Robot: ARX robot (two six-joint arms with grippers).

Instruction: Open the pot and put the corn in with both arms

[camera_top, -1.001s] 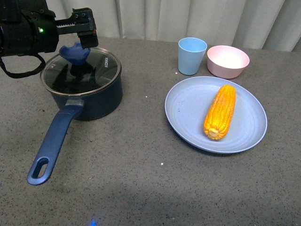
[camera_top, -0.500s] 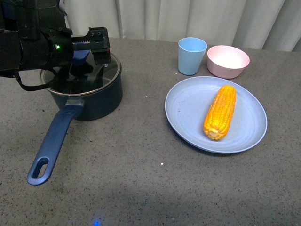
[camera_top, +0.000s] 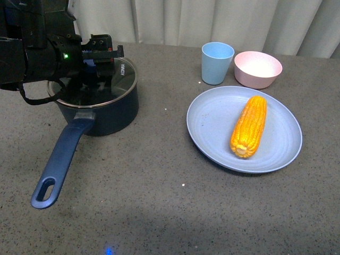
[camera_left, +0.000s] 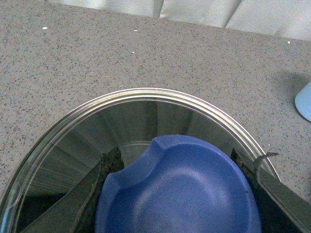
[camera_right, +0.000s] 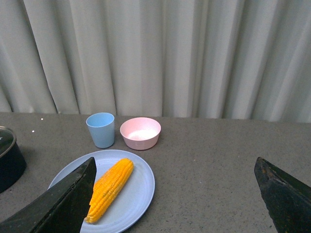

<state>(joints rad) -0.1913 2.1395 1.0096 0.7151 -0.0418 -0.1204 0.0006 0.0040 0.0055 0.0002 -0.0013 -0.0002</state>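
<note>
The navy pot (camera_top: 106, 114) stands at the left of the table, its long blue handle (camera_top: 58, 162) pointing toward the front. Its glass lid (camera_top: 119, 79) is on it. My left gripper (camera_top: 98, 66) is shut on the lid's blue knob (camera_left: 177, 191); a finger (camera_left: 92, 194) shows on each side of it in the left wrist view. The corn (camera_top: 248, 125) lies on a pale blue plate (camera_top: 212, 114) at the right; it also shows in the right wrist view (camera_right: 110, 188). My right gripper (camera_right: 177, 194) is open and empty, off to the side of the plate and out of the front view.
A light blue cup (camera_top: 217, 62) and a pink bowl (camera_top: 257, 69) stand behind the plate. A grey curtain hangs along the table's far edge. Bare table (camera_top: 175, 207) lies at the front between pot and plate.
My left gripper has come down over the lid and closed on its knob. The pot, corn and plate have not moved.
</note>
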